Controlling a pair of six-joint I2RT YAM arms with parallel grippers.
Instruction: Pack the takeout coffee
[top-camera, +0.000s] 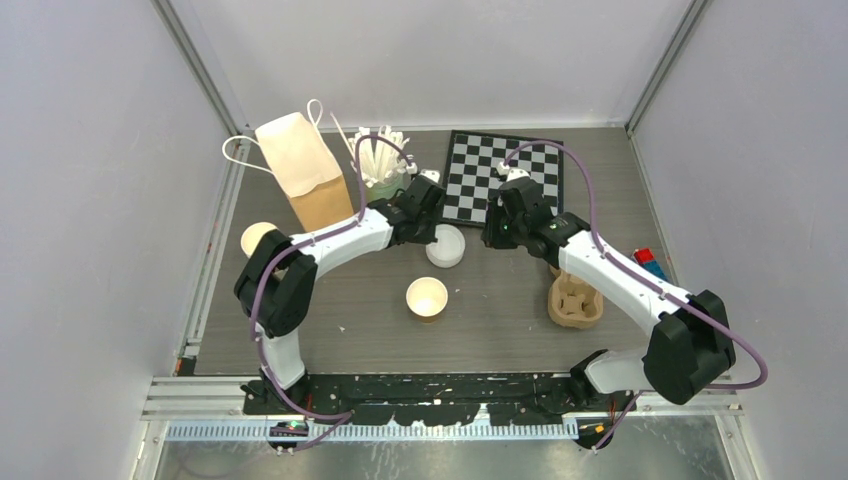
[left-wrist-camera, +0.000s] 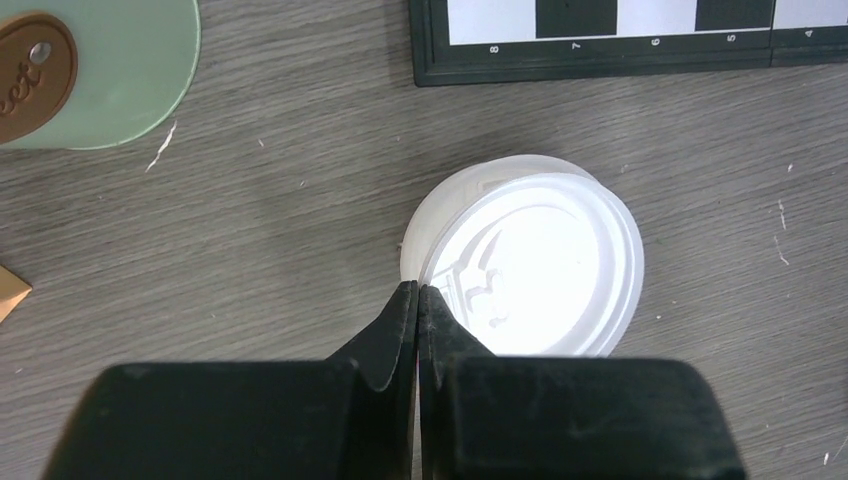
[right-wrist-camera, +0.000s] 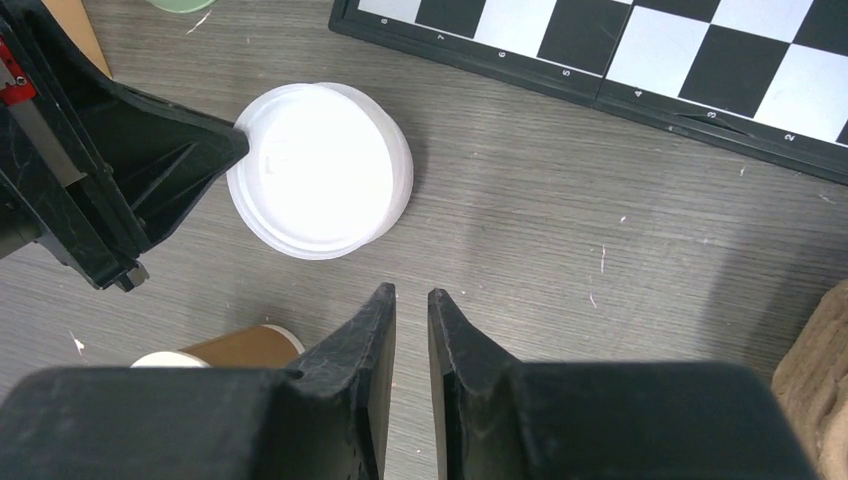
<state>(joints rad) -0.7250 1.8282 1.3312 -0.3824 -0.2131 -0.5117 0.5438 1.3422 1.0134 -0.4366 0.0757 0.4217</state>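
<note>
Two white lids (top-camera: 447, 247) lie stacked, slightly offset, on the table in front of the chessboard. My left gripper (left-wrist-camera: 418, 290) is shut, its tips pinched together on the near-left rim of the lids (left-wrist-camera: 540, 265). In the right wrist view the same lids (right-wrist-camera: 320, 170) show with the left gripper (right-wrist-camera: 150, 160) touching their left edge. An open tan cup (top-camera: 427, 297) stands nearer the arms, its brown side (right-wrist-camera: 240, 348) seen at lower left. A second cup (top-camera: 257, 238) stands far left. My right gripper (right-wrist-camera: 411, 292) hovers right of the lids, jaws slightly apart, nothing between them.
A chessboard (top-camera: 505, 178) lies at the back. A mint-green can of white sticks (top-camera: 380, 170) and a paper bag (top-camera: 300, 165) stand at the back left. The brown pulp tray (top-camera: 575, 303) sits under the right arm, with a small red and blue object (top-camera: 648, 262) beyond.
</note>
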